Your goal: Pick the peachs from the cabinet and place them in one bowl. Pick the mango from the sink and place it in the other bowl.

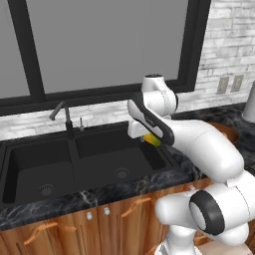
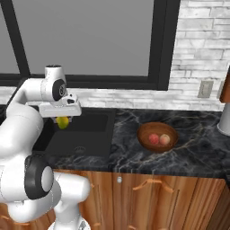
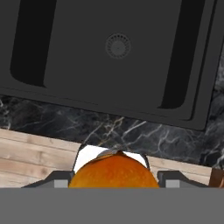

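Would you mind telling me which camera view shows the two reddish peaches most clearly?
The right base view: both reddish peaches sit side by side in the round dark-brown wooden bowl on the counter, in plain sight. In the left base view the arm covers nearly all of that bowl, hiding the fruit.

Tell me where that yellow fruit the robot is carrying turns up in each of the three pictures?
Left base view: the mango peeks out yellow-green under the white hand, above the right sink basin.
Right base view: it hangs below the hand at left, over the sink.
Hand view: it bulges orange at the bottom centre, between the fingertips.
Shared landmark: the right basin's round drain.
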{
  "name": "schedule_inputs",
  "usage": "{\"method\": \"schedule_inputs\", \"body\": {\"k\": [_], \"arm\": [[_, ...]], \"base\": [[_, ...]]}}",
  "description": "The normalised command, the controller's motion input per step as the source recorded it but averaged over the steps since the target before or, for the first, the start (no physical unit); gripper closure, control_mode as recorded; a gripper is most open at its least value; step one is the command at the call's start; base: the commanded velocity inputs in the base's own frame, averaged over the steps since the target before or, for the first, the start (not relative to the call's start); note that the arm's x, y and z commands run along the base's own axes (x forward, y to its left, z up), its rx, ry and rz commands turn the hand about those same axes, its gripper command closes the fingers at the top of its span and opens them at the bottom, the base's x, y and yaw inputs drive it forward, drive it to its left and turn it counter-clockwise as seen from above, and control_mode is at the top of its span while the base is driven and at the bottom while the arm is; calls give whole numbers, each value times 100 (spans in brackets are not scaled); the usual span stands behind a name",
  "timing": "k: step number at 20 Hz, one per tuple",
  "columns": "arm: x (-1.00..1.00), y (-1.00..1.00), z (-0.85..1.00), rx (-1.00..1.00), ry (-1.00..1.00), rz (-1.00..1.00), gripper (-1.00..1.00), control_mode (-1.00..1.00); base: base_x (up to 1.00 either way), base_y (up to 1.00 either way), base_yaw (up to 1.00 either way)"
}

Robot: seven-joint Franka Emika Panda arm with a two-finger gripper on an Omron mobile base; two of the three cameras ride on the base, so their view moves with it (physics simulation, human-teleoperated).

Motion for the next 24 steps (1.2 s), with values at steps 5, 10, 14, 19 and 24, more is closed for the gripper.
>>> {"method": "schedule_inputs", "body": {"k": [5,10,14,19,24], "arm": [[0,0,0,0,0,0,100,100],[0,0,0,0,0,0,100,100],[0,0,0,0,0,0,100,100],[0,0,0,0,0,0,100,100],[0,0,0,0,0,0,100,100]], "base": [[-51,2,-1],[-30,45,-7],[-21,54,-11],[-16,60,-5],[-11,65,0]]}}
